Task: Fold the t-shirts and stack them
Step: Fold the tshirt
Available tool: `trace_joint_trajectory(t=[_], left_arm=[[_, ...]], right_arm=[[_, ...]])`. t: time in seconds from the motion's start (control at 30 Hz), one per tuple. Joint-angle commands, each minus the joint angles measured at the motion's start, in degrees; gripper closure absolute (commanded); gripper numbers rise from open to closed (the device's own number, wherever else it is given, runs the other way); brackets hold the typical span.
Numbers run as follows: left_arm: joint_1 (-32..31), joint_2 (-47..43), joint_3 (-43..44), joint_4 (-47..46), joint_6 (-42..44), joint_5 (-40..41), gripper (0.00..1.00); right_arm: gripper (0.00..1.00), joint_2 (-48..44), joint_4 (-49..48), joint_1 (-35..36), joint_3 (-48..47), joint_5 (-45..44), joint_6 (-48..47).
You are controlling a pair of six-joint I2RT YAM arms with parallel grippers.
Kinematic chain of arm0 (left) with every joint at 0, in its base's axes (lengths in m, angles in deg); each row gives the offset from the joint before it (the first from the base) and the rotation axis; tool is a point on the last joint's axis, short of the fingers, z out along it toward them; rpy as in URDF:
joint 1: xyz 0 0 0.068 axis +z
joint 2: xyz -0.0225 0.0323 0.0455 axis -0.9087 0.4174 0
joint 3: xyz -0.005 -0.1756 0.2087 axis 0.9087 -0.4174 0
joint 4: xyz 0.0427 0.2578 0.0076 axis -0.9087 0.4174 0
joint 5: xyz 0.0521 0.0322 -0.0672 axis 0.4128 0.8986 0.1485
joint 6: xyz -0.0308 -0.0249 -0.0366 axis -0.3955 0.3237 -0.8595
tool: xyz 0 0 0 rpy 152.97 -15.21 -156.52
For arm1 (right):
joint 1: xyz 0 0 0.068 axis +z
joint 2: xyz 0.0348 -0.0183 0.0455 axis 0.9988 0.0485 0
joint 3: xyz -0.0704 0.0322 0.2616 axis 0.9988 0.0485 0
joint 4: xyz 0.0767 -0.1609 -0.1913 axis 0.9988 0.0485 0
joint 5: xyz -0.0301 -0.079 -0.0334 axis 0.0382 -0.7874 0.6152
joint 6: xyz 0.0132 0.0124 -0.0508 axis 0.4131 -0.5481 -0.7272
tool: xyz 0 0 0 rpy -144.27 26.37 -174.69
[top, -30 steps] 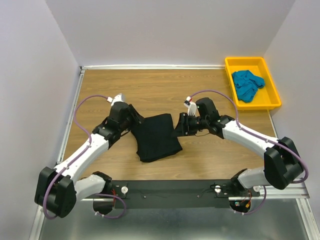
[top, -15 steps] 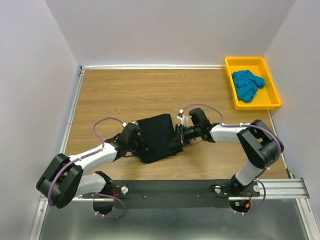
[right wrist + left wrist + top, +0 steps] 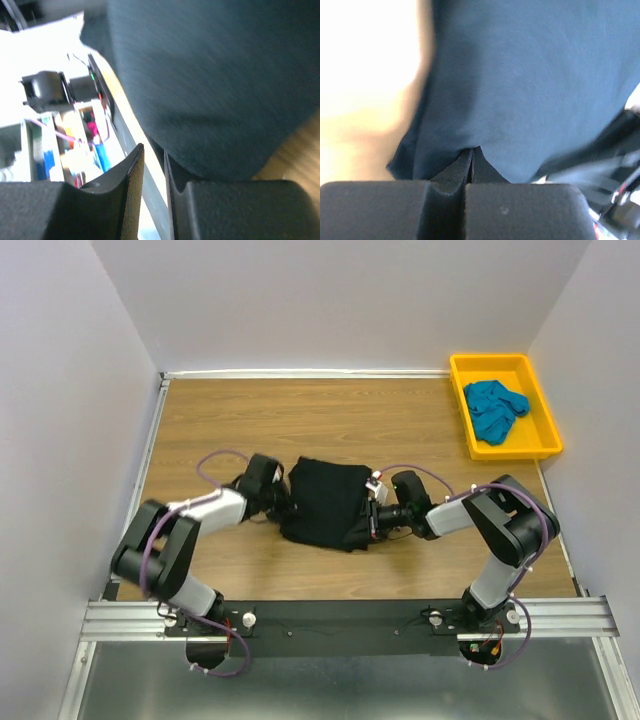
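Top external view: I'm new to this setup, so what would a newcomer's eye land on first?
A black t-shirt lies folded at the centre of the table, gripped at opposite sides by the left gripper and the right gripper. In the far right corner, a yellow tray holds a crumpled teal t-shirt.

black t-shirt [image 3: 325, 502]: no print or tag legible
teal t-shirt [image 3: 493, 408]: nothing readable
yellow tray [image 3: 549, 447]: no readable markings
base rail [image 3: 340, 618]: no lettering legible
background clutter [image 3: 75, 140]: blurred, unreadable

white arms [image 3: 205, 508], blk joints [image 3: 150, 550], purple cables [image 3: 220, 452]
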Motion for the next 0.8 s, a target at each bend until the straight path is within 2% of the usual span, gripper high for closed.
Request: trace_joint_trajectory(t=[0.0, 0.03, 0.1, 0.17, 0.2, 0.23, 0.33, 0.5, 0.63, 0.67, 0.77], left_arm=[[6.1, 11.6, 12.7, 2.9, 12.0, 7.4, 1.0], [6.8, 16.6, 19.3, 4.0, 15.7, 8.1, 1.0], [7.1, 20.9, 25.9, 5.7, 18.8, 8.7, 0.99], [7.1, 24.1, 33.3, 7.2, 21.8, 8.9, 0.91], [7.1, 24.0, 34.8, 7.8, 22.2, 8.6, 0.86], [7.1, 22.1, 35.5, 7.4, 22.4, 8.6, 0.76], [7.1, 16.3, 34.3, 6.0, 21.6, 9.9, 0.66], [7.1, 7.6, 24.3, -0.5, 18.9, 10.4, 0.66], [8.3, 7.2, 18.0, -5.1, 15.8, 9.2, 0.83], [9.2, 8.0, 15.8, -8.8, 15.3, 7.9, 0.85], [10.4, 12.6, 14.3, -11.6, 13.5, 4.2, 0.91]], right_arm=[[0.69, -0.3, -4.7, 0.6, 0.8, -7.0, 7.6], [0.67, 0.2, -4.9, 2.2, -2.0, -8.5, 8.5], [0.65, 1.1, -4.7, 3.7, -5.4, -8.9, 9.1], [0.64, 1.4, -4.3, 4.2, -8.7, -8.2, 9.6], [0.63, -0.1, -2.8, 4.0, -11.5, -8.7, 9.0], [0.63, -0.9, -0.8, 3.6, -13.1, -9.4, 8.0], [0.6, -3.0, 10.8, 3.3, -20.9, -12.5, 1.0], [0.59, 0.1, 12.8, 3.1, -27.7, -5.0, -2.9], [0.59, 4.2, 12.7, 4.3, -30.2, -1.5, -4.8], [0.59, 6.1, 12.7, 4.5, -30.9, 0.5, -5.3], [0.59, 10.2, 12.0, 5.0, -31.3, 3.7, -6.1]])
